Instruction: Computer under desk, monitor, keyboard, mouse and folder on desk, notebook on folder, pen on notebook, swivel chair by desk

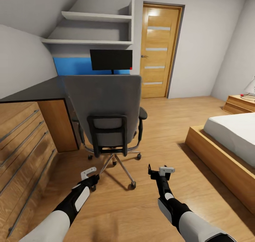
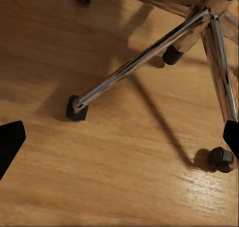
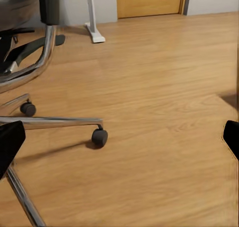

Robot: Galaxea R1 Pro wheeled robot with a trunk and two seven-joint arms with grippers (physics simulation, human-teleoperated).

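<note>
The swivel chair [image 1: 106,103] stands in the middle with its grey back toward me, hiding its seat and the folder. Behind it the monitor [image 1: 111,60] stands on the desk [image 1: 39,89], against the blue back panel. Both grippers hang low over the floor behind the chair: the left gripper [image 1: 89,174] near the chrome base, the right gripper [image 1: 160,171] to its right. Both are open and hold nothing. The chrome spokes [image 2: 139,62] and a caster [image 3: 99,136] show close up. The computer, keyboard, mouse, notebook and pen are out of view.
Wooden drawers [image 1: 24,142] line the left side. A wooden door [image 1: 159,50] is at the back, with a bed [image 1: 230,142] and a nightstand [image 1: 239,103] on the right. A white desk leg [image 3: 92,18] stands beyond the chair. Open floor lies between chair and bed.
</note>
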